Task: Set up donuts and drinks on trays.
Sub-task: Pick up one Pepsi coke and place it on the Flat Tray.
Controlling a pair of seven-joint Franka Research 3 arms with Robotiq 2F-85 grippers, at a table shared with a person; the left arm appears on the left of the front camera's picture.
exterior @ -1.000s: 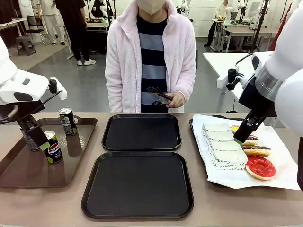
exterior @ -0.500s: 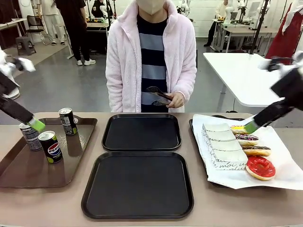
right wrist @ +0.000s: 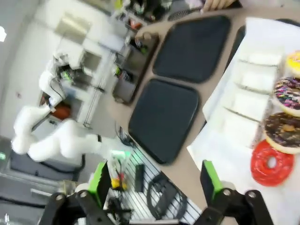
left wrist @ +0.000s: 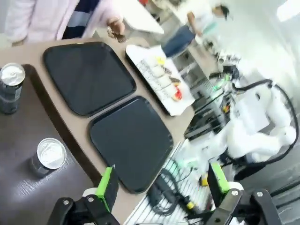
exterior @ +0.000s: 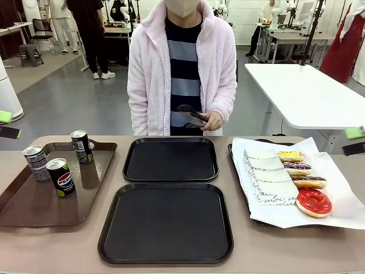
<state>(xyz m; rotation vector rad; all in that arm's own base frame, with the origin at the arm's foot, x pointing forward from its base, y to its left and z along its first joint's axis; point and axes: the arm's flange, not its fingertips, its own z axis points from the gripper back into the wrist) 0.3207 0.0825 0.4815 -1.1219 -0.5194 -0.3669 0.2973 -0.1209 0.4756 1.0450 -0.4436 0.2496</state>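
Two black trays lie bare at the table's middle, the far tray (exterior: 171, 160) and the near tray (exterior: 166, 224). Three drinks stand on a brown tray (exterior: 34, 208) at the left: a grey can (exterior: 36, 164), a black Pepsi can (exterior: 61, 177) and a black-and-green can (exterior: 81, 146). At the right, on white paper (exterior: 336, 214), lie a yellow donut (exterior: 291, 156), a sprinkled one (exterior: 297, 168), a chocolate one (exterior: 308, 182), a red-iced donut (exterior: 313, 202) and white sleeves (exterior: 268, 171). My left gripper (exterior: 5, 124) (left wrist: 161, 183) hangs open, high over the left edge. My right gripper (exterior: 355, 141) (right wrist: 154, 183) hangs open at the right edge.
A person in a pink fleece stands at the far side and holds black tongs (exterior: 191, 112). A white table (exterior: 302, 94) stands behind on the right. The other arm's white base shows in each wrist view beyond the table's near edge.
Both arms have pulled up and outward to the picture's edges, the left away from the cans, the right away from the donuts. Neither carries anything; cans and donuts stay put.
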